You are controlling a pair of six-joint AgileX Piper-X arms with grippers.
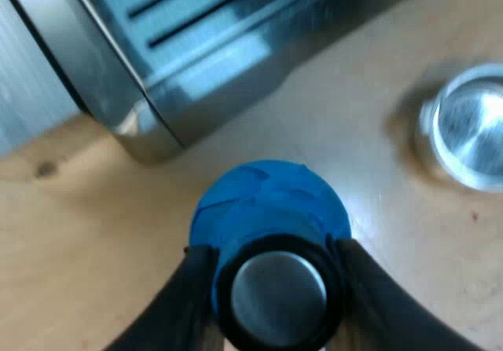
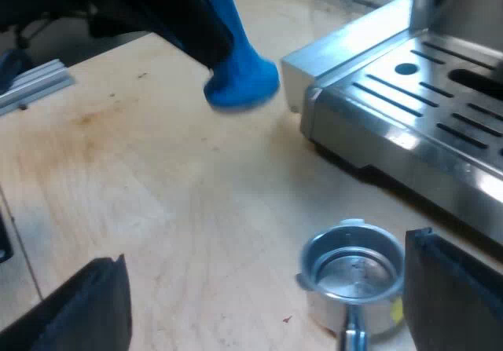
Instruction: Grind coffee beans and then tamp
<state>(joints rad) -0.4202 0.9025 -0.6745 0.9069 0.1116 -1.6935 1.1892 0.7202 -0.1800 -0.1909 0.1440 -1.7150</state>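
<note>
Blue tamper (image 1: 271,210) with a shiny round metal cap, clamped tight between the black fingers (image 1: 189,304) of the left gripper (image 1: 273,253). Hangs tilted right by the corner of the brushed-steel espresso machine (image 1: 196,45), over the pale wooden counter (image 1: 94,233). Can't tell if touching it, tbh. On the counter near the machine, apart from the tamper: round silver metal holder (image 2: 350,268), cup facing up, shiny bottom showing. Right gripper (image 2: 267,249) over that holder, fingers spread wide, gripping nothing.

Pale wooden tabletop (image 2: 157,202), grain running lengthwise, with faint brown stains and a dark knot (image 1: 45,168); a ribbed metal rail (image 2: 31,84) lies near its edge.
</note>
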